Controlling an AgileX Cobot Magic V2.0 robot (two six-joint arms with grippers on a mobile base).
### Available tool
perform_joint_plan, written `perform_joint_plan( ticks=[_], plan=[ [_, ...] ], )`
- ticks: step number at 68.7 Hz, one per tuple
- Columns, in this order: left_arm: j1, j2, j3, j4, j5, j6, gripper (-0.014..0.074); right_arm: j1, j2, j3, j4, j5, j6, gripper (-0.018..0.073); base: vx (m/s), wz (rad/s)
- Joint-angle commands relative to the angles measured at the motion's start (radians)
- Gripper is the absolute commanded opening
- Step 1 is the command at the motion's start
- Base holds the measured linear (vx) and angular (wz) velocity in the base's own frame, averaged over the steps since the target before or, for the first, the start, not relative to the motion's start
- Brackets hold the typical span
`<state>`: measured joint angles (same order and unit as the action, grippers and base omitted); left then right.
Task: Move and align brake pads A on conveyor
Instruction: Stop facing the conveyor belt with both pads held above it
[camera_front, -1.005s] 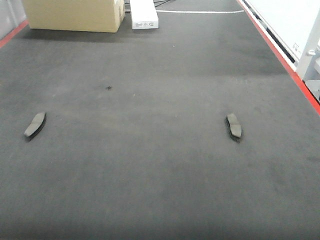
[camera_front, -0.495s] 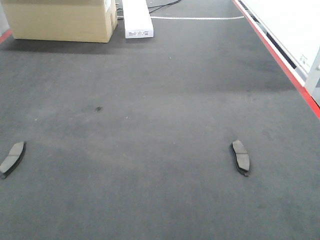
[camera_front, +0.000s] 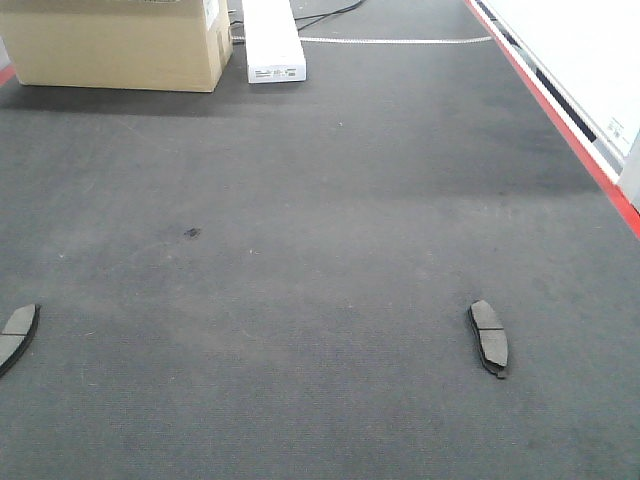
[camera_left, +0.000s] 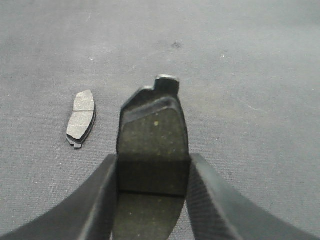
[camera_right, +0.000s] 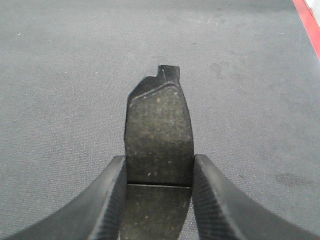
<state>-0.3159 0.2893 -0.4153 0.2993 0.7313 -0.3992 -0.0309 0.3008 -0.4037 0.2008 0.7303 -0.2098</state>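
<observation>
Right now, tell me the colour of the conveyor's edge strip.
Red edge strip, clearest in the exterior front-facing view.

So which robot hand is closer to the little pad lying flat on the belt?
Left. The left gripper has a loose pad lying just beside it, while the right gripper sees only bare conveyor. Each grips its own pad.

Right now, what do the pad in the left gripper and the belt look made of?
Pad in the left gripper: dark, grainy, matte face with pale flecks, likely pressed friction compound; black backing edge, probably metal. Belt: charcoal, matte, fine woven texture, seemingly fabric or felt.
</observation>
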Motion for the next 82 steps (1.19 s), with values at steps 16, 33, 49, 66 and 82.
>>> perform_joint_plan(
  ticks=[16, 33, 49, 66, 82],
  plan=[
    [0.0, 0.011, -0.028, 0.013, -0.084, -0.001, -0.0006, -0.008, 0.009, -0.032, 0.011, -0.084, -0.007, -0.0011, 0.0, 0.01],
    [0.0, 0.011, -0.028, 0.013, -0.084, -0.001, -0.0006, -0.008, 0.009, -0.032, 0.011, -0.084, -0.007, -0.0011, 0.0, 0.0],
    [0.0, 0.011, -0.028, 0.013, -0.084, -0.001, -0.0006, -0.008, 0.009, -0.032, 0.011, -0.084, -0.007, -0.0011, 0.0, 0.0],
    [0.0, 0.011, -0.028, 0.013, -0.134, -0.001, -0.0006, -0.008, 0.009, -0.032, 0.011, -0.084, -0.007, -0.0011, 0.0, 0.0],
    [0.0, 0.011, -0.028, 0.022, -0.255, -0.001, -0.0006, -0.008, 0.009, -0.032, 0.011, -0.084, -0.007, -0.0011, 0.0, 0.0]
  ],
)
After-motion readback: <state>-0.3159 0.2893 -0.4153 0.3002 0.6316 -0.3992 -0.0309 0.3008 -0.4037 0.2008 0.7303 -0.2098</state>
